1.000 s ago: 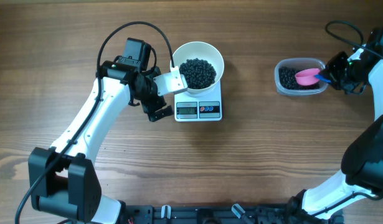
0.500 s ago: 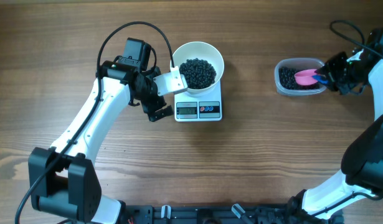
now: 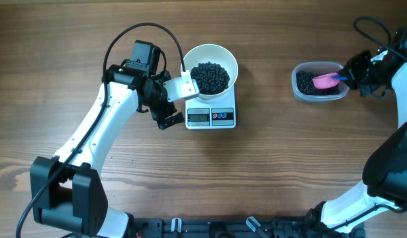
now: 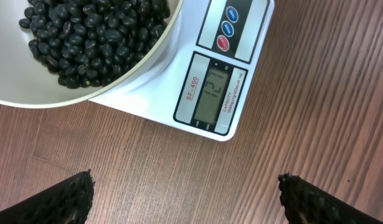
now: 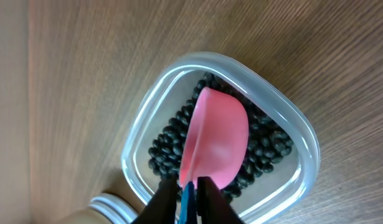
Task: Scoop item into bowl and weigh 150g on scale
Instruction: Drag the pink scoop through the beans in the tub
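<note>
**A:** What do the right jaws hold?

**B:** They are pinched shut on the blue handle of the pink scoop. Its cup hangs low over the beans left in the clear tub, at the right end of the surface. No beans show on the cup, so it looks poised either to dig again or to be put down.

**A:** And the left jaws?

**B:** They are spread wide and empty. Each fingertip shows at a bottom corner of the wrist view, over bare wood just beside the scale. That spot seems chosen to aim the wrist camera at the display.

**A:** Where are the weighed beans?

**B:** The beans lie heaped in the white bowl. The bowl sits on the scale and overhangs its platform, but leaves the display and buttons uncovered, well apart from the tub.

**A:** Is the weighing done?

**B:** The display is lit, but its digits are too slanted to read for certain. Going by the full heap, the job is probably near its end, with only a small top-up left if any
</note>
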`<state>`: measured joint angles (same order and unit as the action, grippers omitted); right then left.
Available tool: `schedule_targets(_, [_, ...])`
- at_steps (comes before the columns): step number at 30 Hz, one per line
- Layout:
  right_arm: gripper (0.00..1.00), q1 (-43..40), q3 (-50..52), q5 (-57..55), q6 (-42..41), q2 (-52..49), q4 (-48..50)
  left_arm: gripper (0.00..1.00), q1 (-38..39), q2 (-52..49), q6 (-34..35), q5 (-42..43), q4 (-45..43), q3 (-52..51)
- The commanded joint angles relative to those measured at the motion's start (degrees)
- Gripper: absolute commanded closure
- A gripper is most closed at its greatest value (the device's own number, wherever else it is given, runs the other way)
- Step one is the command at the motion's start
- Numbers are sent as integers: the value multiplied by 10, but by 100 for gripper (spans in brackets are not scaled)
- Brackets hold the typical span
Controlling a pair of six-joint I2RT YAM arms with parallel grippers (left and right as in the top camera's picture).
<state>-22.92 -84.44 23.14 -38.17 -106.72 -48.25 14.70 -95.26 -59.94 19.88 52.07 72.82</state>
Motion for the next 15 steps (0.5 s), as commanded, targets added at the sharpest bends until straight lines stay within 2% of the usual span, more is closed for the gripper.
schedule_targets(1, [92, 2, 5, 9, -42, -7, 12, 0, -1, -2, -9, 13, 0, 3])
schedule_targets(9, [95, 2, 5, 9, -44, -7, 15, 0, -1, -2, -9, 13, 0, 3])
schedule_targets(11, [79, 2, 5, 9, -44, -7, 10, 0, -1, -2, -9, 13, 0, 3])
schedule_targets(15, [78, 3, 5, 9, -44, -7, -4, 0, 0, -2, -9, 13, 0, 3])
